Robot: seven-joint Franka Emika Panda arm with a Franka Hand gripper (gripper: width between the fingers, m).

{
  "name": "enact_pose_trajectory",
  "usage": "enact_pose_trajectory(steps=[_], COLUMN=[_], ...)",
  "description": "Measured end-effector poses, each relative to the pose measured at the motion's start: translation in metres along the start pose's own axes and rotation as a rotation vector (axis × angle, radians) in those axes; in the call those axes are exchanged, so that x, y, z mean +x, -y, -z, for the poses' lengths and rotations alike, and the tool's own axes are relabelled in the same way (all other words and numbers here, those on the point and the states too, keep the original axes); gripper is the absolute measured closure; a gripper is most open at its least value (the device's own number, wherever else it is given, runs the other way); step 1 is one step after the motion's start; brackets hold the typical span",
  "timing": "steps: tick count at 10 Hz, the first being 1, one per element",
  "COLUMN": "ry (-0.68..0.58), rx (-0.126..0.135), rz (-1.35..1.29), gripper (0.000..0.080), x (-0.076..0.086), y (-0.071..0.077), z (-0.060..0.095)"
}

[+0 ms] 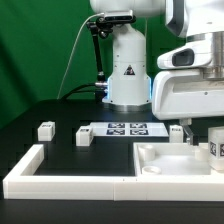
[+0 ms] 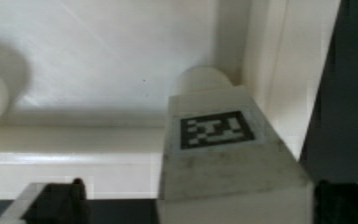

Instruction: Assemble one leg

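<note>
A leg [image 1: 214, 148], a stubby white block with a square tag, stands upright on the right part of the large white tray-like part [image 1: 160, 163]. In the wrist view the same leg [image 2: 220, 140] rises between my dark fingertips [image 2: 51, 203], close to one and with a clear gap to the other. My gripper [image 1: 206, 132] is around this leg with its jaws apart, so it is open. Three more legs rest on the black table: one at the exterior view's left [image 1: 45, 129], one beside it [image 1: 84, 135] and one behind the tray [image 1: 178, 130].
The long white L-shaped border wall [image 1: 60, 172] runs along the front and left of the table. The marker board [image 1: 125, 128] lies in front of the robot base [image 1: 128, 75]. The tray's raised rim [image 2: 247, 40] is close to the held-around leg.
</note>
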State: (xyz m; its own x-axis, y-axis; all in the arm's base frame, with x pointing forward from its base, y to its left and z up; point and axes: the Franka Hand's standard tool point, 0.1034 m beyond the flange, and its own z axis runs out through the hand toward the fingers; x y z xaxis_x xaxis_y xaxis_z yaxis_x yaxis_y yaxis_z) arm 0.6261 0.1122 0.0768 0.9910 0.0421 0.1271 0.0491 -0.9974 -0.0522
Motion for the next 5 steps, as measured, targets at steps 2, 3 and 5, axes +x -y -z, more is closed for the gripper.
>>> enact_pose_trajectory(steps=[2, 3, 5], ry=[0.000, 0.000, -0.001], rx=[0.000, 0.000, 0.007], rz=[-0.001, -0.009, -0.093], gripper=[0.0417, 0.0508, 0.0508], x=[0.0000, 0.0000, -0.0004], y=[-0.0003, -0.0002, 0.0006], z=[0.0000, -0.0001, -0.0001])
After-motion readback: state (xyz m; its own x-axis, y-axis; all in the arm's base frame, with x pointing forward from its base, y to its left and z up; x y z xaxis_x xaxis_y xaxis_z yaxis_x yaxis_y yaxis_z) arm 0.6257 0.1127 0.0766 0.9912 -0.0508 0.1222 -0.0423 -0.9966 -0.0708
